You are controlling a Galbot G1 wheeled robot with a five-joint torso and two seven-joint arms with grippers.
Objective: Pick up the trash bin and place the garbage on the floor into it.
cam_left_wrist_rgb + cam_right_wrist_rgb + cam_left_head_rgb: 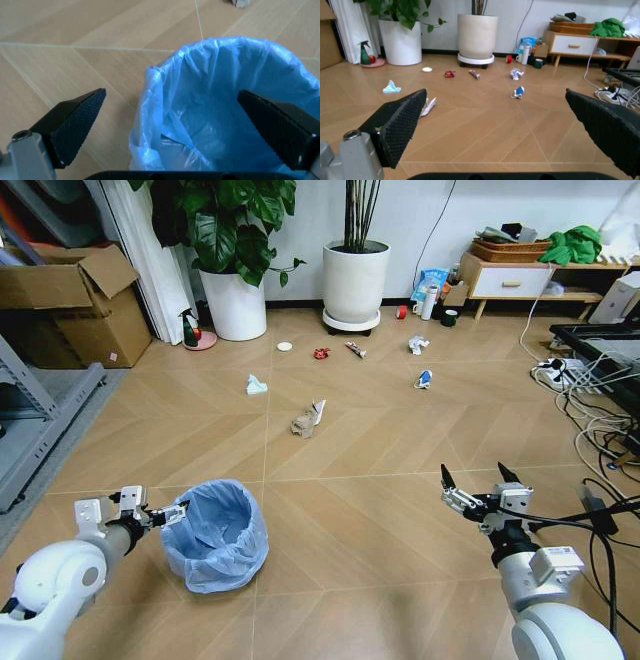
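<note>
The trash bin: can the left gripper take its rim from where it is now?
Probably yes. The open left gripper sits at the trash bin rim, fingers straddling it, nothing between.

Both arms had glossy white rounded shells ending in grey metal wrist blocks. Left gripper [172,513] and right gripper [479,475] carried black wedge fingers [75,123] with knurled pads and a socket screw at the base. Black cables ran along the right arm.
</note>
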